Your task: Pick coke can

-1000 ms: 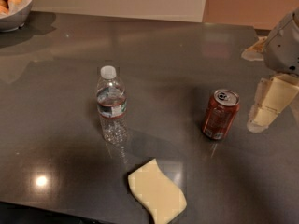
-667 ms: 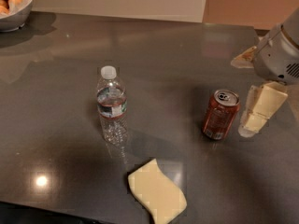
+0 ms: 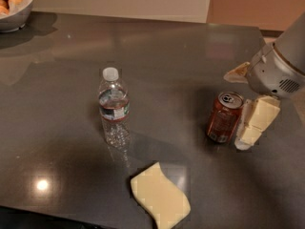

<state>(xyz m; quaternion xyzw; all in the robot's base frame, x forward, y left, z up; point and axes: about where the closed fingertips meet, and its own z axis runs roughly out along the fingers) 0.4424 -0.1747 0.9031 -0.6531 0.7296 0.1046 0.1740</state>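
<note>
The coke can [image 3: 224,117] is dark red with a silver top and pull tab. It stands upright on the dark table [image 3: 181,56], right of centre. My gripper [image 3: 238,106] comes in from the right edge and is open. One pale finger [image 3: 255,123] sits close against the can's right side, toward the front. The other finger [image 3: 237,73] is behind the can and to its right. The can stands at the mouth of the open jaws and is not held.
A clear plastic water bottle [image 3: 113,106] with a white cap stands upright left of the can. A pale yellow sponge [image 3: 159,199] lies near the front edge. A bowl of round food [image 3: 12,4] sits at the back left corner.
My gripper has moved left toward the can, and its front finger has come up beside the can. The can, bottle and sponge have not moved.
</note>
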